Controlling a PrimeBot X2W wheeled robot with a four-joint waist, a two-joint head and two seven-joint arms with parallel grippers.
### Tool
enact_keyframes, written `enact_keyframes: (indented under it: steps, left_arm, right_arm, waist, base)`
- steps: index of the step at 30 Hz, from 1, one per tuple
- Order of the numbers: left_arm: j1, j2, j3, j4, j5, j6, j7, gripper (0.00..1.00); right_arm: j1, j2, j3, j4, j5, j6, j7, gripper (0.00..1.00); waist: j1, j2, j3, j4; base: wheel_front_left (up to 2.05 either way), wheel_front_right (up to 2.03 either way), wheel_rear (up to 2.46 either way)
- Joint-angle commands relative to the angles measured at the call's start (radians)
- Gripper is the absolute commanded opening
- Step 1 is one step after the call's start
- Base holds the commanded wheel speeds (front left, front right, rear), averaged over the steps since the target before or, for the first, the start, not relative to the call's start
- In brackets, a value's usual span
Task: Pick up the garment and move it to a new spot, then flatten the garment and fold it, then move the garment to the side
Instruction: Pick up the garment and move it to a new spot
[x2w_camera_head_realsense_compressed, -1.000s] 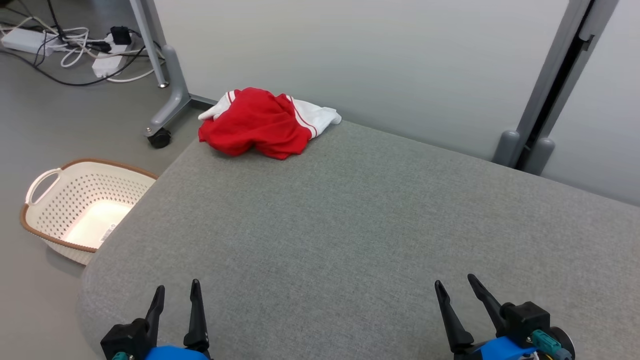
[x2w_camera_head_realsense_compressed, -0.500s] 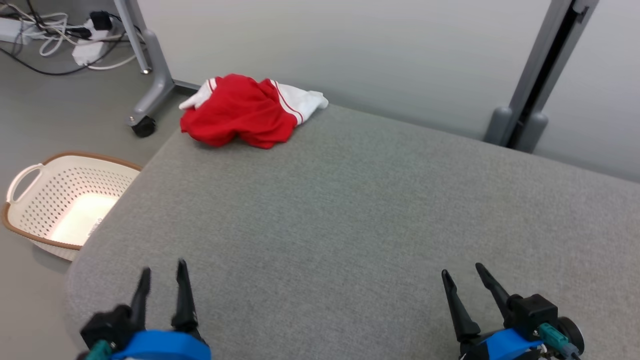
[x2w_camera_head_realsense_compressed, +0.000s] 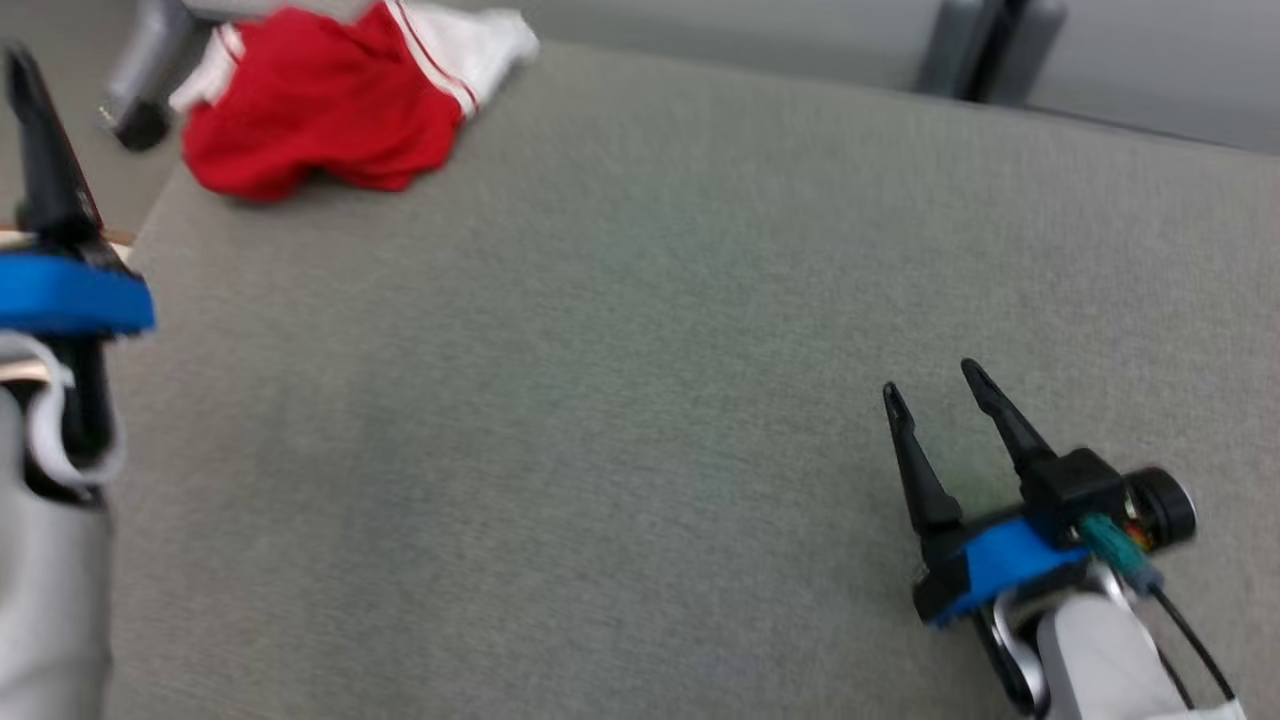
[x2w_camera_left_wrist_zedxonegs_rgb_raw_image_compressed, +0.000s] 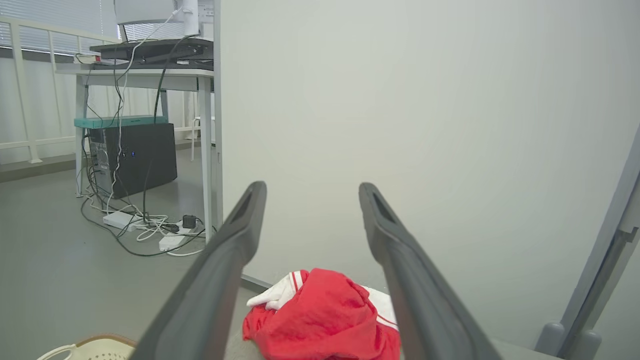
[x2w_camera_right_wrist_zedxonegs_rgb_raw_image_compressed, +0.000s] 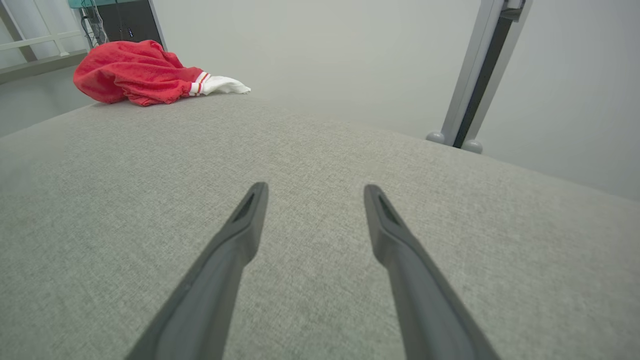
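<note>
Garment (x2w_camera_head_realsense_compressed: 320, 110) is bunched at 11 o'clock on the grey pad (x2w_camera_head_realsense_compressed: 640, 420), pickup not done yet. Left gripper (x2w_camera_left_wrist_zedxonegs_rgb_raw_image_compressed: 310, 190) and right gripper (x2w_camera_head_realsense_compressed: 935, 385) are both spread and empty; next the left probably needs to reach for it.

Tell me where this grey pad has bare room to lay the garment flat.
The broad middle of the grey pad is bare, from the crumpled garment at the far left corner across to the right gripper near the front right. The far right, toward the post, is free. Only that far left corner is crowded.
</note>
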Motion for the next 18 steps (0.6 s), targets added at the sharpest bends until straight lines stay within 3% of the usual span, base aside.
enact_keyframes:
  steps: [1,10,18]
  left_arm:
    - [-0.089,0.019,0.015,0.036,-0.013,-0.004,0.021,1.0]
    - [-0.355,0.069,-0.007,0.296,-0.02,-0.034,0.103,1.0]
    - [-0.429,0.099,-0.058,0.542,-0.01,-0.082,0.161,1.0]
  right_arm:
    - [-0.041,-0.003,0.017,-0.023,-0.013,0.0,0.008,1.0]
    - [-0.158,-0.003,0.146,-0.132,-0.013,0.0,0.043,1.0]
    - [-0.149,-0.006,0.12,-0.19,-0.059,0.0,0.064,1.0]
  waist:
    - [-0.0001,0.0,0.054,-0.007]
    - [-0.0001,0.0,0.266,-0.111]
    - [-0.0001,0.0,0.363,-0.17]
  base:
    - [0.0,0.0,0.0]
    - [0.0,0.0,0.0]
    - [0.0,0.0,0.0]
